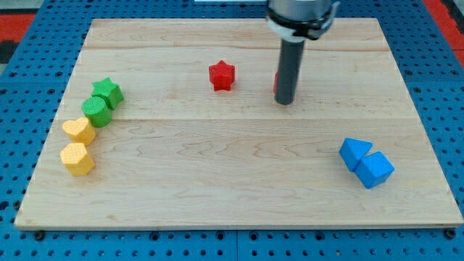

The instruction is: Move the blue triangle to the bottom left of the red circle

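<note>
The blue triangle (354, 153) lies at the view's right, touching a blue cube (375, 169) just below and to its right. The red circle (276, 83) is almost fully hidden behind my rod; only a red sliver shows at the rod's left edge. My tip (285, 101) rests on the board at the view's upper middle, right in front of the red circle, well up and left of the blue triangle.
A red star (222, 75) lies left of my tip. At the view's left stand a green star (108, 92), a green circle (96, 111), a yellow heart (78, 130) and a yellow hexagon (77, 159). The wooden board (232, 196) ends near the blue blocks.
</note>
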Tool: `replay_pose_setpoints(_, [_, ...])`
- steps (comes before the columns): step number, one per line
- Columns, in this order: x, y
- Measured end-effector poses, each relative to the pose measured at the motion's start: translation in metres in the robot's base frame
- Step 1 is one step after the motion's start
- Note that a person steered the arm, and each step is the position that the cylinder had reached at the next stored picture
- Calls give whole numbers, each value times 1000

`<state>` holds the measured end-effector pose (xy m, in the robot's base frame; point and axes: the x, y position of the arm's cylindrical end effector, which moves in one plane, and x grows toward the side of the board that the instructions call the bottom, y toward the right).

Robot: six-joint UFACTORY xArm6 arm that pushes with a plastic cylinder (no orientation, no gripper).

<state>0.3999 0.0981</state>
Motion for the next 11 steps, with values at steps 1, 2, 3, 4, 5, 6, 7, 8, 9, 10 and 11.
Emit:
replay_pose_setpoints(1, [-12, 16])
replay_pose_setpoints(2, [9, 60])
replay_pose_setpoints(3, [90, 155])
replay_pose_setpoints(4, [151, 150])
replay_pose_setpoints(5, [123, 69])
replay_pose_setpoints(6, [54, 32])
replay_pose_setpoints(7, [21, 6])
replay_pose_setpoints(8, [37, 1])
replay_pose_setpoints(9, [41, -28])
replay_pose_setpoints(10, [30, -75])
replay_pose_setpoints(11, [24, -118])
